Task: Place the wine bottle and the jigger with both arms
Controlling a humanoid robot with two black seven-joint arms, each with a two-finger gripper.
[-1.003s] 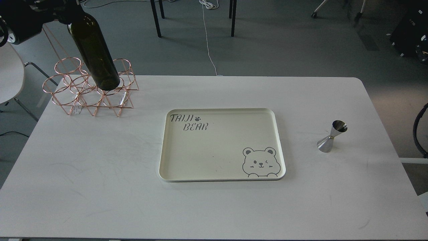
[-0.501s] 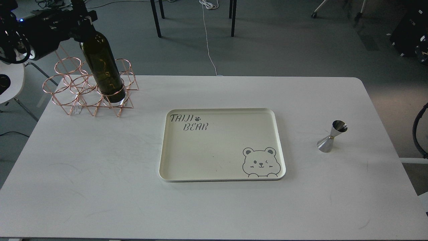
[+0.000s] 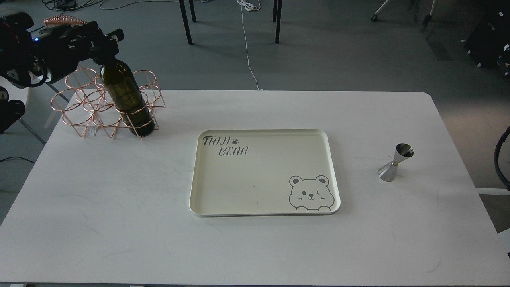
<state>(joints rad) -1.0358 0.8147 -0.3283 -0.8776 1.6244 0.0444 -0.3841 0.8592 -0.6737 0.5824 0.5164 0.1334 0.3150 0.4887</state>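
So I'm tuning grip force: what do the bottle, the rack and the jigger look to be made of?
Wine bottle: dark olive glass, glossy, light showing through.
Rack: thin wire, shiny copper or rose-gold finish; likely metal.
Jigger: polished silver metal, probably steel, with mirror-like reflections.

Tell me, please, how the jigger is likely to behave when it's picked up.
The jigger is polished metal, so probably rigid and slippery. Its narrow waist offers a natural grip. It stands upright on a small base, so an off-centre nudge could tip it, and on its side it might roll.
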